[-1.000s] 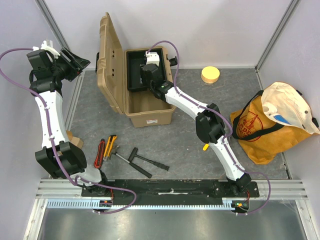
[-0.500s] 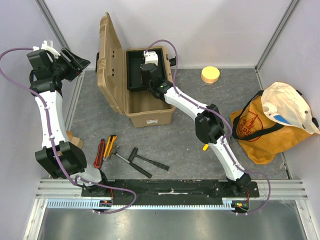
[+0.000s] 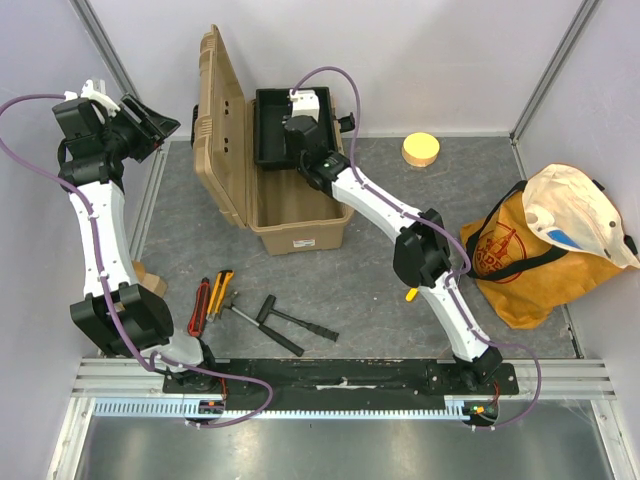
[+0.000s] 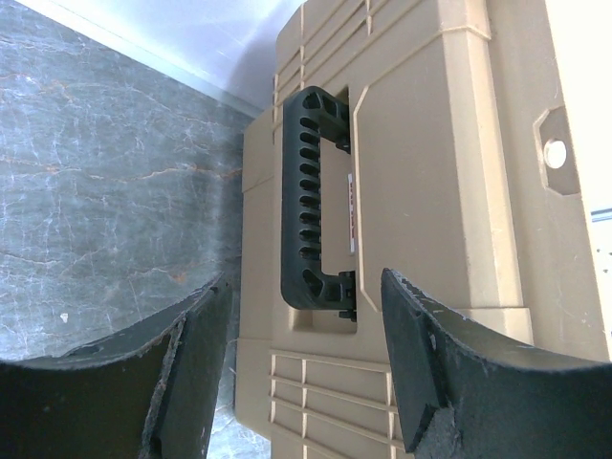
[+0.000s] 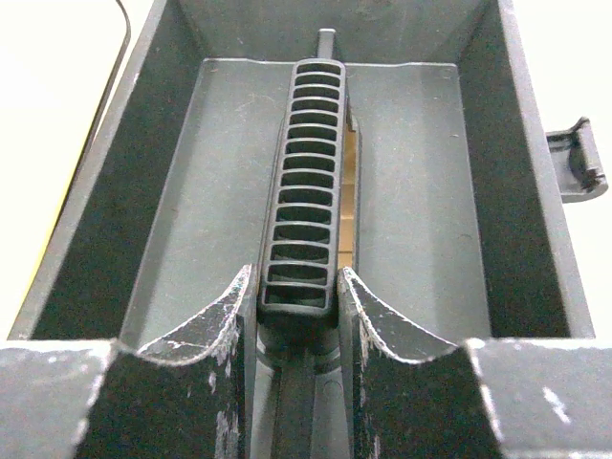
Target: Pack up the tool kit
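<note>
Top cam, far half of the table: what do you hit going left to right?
In order: left gripper → open toolbox lid → black inner tray → round yellow disc → orange-yellow fabric bag.

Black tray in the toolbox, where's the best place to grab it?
Grab the black tray by the ribbed handle along its middle, coming down from above. It stands up as a thin bar with flat floor either side, so the right gripper closes across it.

Grey table [image 3: 350, 290]: open toolbox [image 3: 300, 230] set far centre-left; hand tools [image 3: 222, 295] laid near left; yellow disc [image 3: 421, 150] far; bag [image 3: 520, 280] right.
</note>
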Available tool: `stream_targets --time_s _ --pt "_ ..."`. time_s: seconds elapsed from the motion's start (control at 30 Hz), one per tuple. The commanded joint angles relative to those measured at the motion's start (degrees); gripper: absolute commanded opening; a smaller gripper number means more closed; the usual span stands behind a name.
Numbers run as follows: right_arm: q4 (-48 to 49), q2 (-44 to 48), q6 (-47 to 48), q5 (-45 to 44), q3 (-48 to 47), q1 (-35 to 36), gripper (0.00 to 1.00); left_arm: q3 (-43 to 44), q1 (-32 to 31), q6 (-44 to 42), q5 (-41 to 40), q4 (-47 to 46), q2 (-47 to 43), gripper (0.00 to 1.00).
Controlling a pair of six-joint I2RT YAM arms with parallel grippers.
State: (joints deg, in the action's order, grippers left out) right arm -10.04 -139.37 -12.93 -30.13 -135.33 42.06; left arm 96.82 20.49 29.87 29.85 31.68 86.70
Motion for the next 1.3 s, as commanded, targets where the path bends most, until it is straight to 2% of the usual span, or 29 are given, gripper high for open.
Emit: stream_targets --time_s 0.0,0.3,0.53,0.73,0.97,1.1,1.27 --pt "6.6 10.5 2.6 -3.6 -2.8 -0.3 0.0 2.4 0.0 -2.0 -0.9 0.0 -1.5 0.69" --pt "7.9 23.3 5.9 -8.0 8.7 -2.6 0.0 2.7 -0.5 -1.3 0.2 0.0 -3.2 0.69" --pt "6.7 36.9 5.5 -8.3 28.2 -9.2 0.0 3.5 -1.2 -1.3 1.4 0.3 -3.6 0.69" --pt "-0.8 47.2 -2.0 -5.2 43.0 -14.9 0.0 4.0 -1.3 -1.0 1.7 0.5 -2.6 0.69" --pt "-3.6 50.7 -9.6 -4.2 59.4 -16.3 0.0 4.7 -1.5 -1.0 2.1 0.6 -1.8 0.69" --pt "-4.6 50.8 -17.9 -5.6 66.0 -17.2 0.0 4.9 -1.5 -1.2 1.8 0.9 -2.1 0.69" --pt "-2.8 50.8 -19.8 -6.3 70.7 -17.4 0.0 5.0 -1.5 -1.3 1.7 1.1 -2.1 0.69"
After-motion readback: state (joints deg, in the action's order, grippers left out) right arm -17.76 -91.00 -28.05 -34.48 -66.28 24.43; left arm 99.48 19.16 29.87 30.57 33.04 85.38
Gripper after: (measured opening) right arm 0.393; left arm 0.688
